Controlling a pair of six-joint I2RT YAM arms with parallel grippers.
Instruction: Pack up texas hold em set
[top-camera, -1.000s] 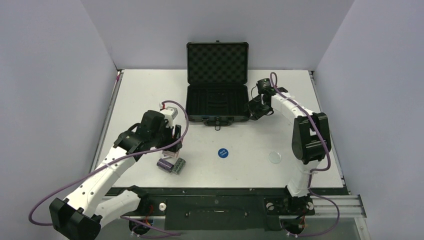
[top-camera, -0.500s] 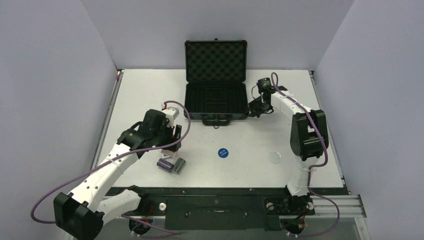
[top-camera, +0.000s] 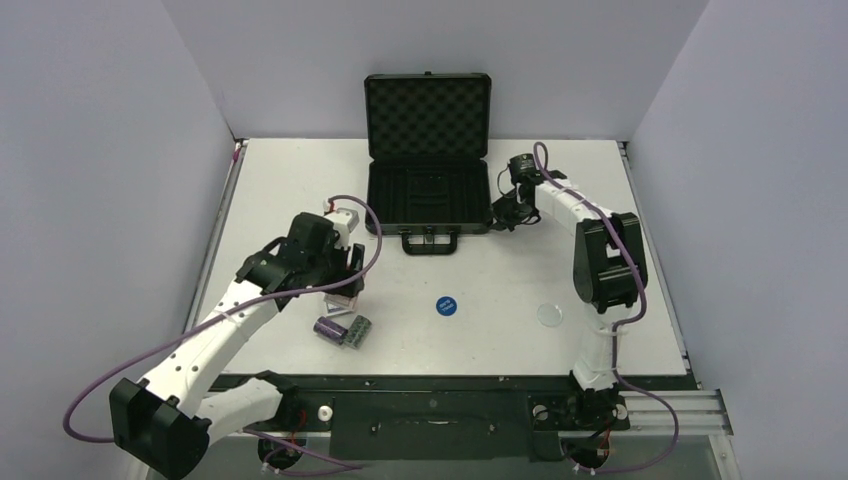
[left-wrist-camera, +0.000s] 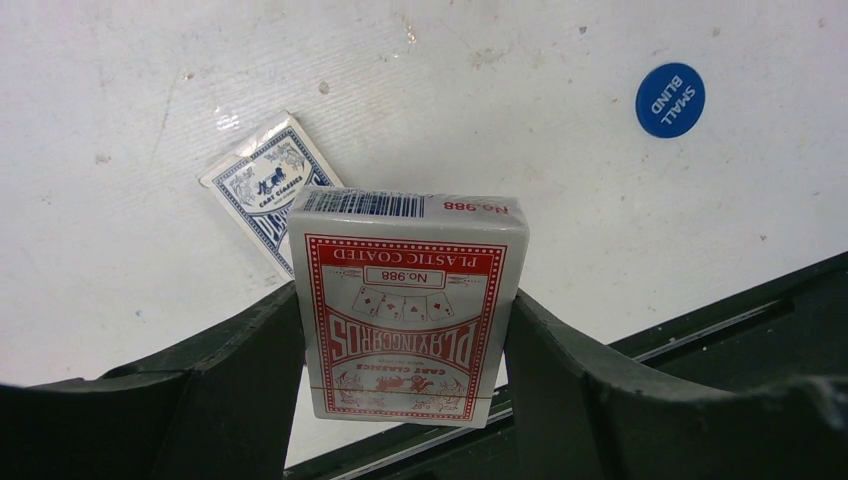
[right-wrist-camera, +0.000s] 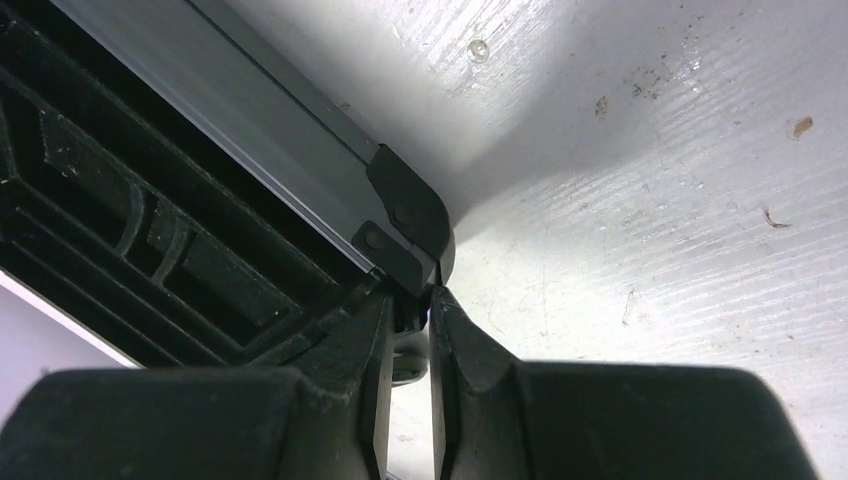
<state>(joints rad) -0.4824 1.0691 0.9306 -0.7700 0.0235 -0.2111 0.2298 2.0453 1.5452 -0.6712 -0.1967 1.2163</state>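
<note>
Left wrist: left gripper (left-wrist-camera: 405, 340) clamps red card deck (left-wrist-camera: 408, 270); blue card deck (left-wrist-camera: 262, 188) lies at its 10 o'clock. Right gripper (right-wrist-camera: 428, 305) pinched shut on front-right corner of open black case (top-camera: 428, 190), at 12 o'clock on table (top-camera: 300, 170).

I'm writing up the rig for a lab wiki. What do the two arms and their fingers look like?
The left arm and right arm match: white link shells joined by bulky black joint housings. A purple cable loops loosely along each. The fingers are matte black, straight-edged and tapered to narrow tips. No markings show on them.
</note>
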